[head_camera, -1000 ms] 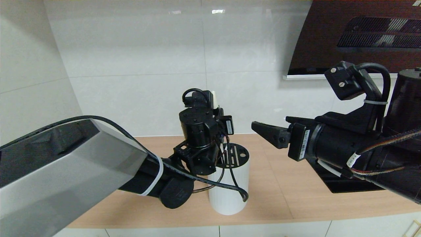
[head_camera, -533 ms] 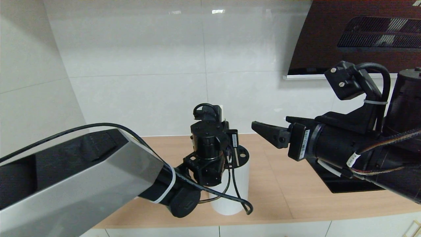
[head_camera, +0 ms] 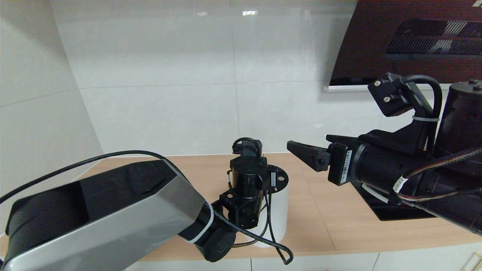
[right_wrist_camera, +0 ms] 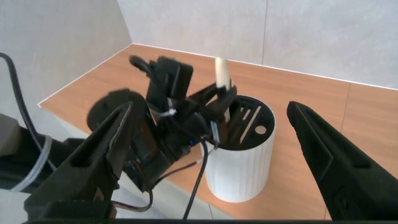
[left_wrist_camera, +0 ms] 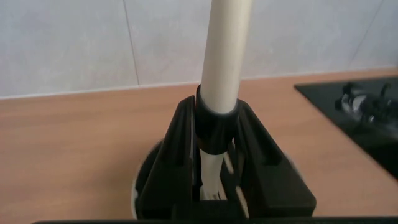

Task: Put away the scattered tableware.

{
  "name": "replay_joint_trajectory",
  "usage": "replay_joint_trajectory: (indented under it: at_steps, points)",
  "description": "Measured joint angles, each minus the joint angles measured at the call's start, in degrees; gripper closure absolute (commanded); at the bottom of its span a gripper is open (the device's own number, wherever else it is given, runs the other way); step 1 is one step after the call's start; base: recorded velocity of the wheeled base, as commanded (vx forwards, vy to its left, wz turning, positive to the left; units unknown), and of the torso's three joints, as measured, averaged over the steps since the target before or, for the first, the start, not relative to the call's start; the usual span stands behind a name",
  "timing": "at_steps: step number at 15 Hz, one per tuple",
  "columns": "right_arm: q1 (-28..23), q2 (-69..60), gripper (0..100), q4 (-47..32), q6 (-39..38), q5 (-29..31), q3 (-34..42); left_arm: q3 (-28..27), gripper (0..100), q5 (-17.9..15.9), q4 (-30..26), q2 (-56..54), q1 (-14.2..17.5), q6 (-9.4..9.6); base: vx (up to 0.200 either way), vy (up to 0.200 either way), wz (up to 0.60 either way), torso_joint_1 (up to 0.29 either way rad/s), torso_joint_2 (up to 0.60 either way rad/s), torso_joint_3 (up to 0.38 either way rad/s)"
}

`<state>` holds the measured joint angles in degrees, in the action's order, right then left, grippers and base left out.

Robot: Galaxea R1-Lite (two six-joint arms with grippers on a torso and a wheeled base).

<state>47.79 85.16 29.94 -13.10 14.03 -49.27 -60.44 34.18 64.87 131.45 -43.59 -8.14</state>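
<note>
A white ribbed cylindrical utensil holder (head_camera: 279, 216) with a black slotted lid (right_wrist_camera: 252, 121) stands near the front edge of the wooden counter. My left gripper (right_wrist_camera: 219, 106) hangs right over the lid, shut on a utensil with a cream handle (left_wrist_camera: 225, 56) and a black collar. The handle stands upright and its lower end reaches down to the lid's slots. My right gripper (head_camera: 293, 146) hovers open and holds nothing, above and to the right of the holder; its two fingers (right_wrist_camera: 93, 162) are spread wide.
The wooden counter (head_camera: 324, 214) runs along a white tiled wall. A black cooktop (head_camera: 395, 213) is set into it on the right, under a dark range hood (head_camera: 406, 41). The counter's front edge lies just before the holder.
My left arm has moved down and slightly right, lowering the cream-handled utensil onto the holder's lid. The right arm has barely shifted.
</note>
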Motion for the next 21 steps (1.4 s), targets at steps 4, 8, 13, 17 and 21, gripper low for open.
replay_joint_trajectory:
  at_steps: [4,8,13,17,21]
  points:
    - [0.0,0.0,0,0.0,0.0,-0.02,0.05,0.71,100,-0.02,0.05,0.38,-0.01,0.0,0.0,0.0,0.0,0.0,0.0,0.0]
    - [0.02,0.0,0,0.0,0.0,0.02,0.05,0.91,0,-0.02,0.11,0.39,-0.04,-0.01,0.0,0.0,0.0,0.0,0.0,0.0]
    - [0.02,-0.05,0,0.0,0.0,0.02,0.07,2.01,0,-0.66,0.27,-0.44,-0.41,0.0,0.0,0.0,0.0,0.0,0.0,0.0]
    - [-0.27,-0.13,0,0.16,0.02,-0.02,0.02,3.94,0,-0.68,0.16,-3.21,-0.69,0.71,0.0,0.0,0.0,0.0,0.0,0.0]
    - [-1.45,-0.51,0,0.33,0.05,-0.05,-0.2,8.94,0,-0.95,-1.21,-13.37,-0.32,4.73,0.0,0.0,0.0,0.0,0.0,0.0]
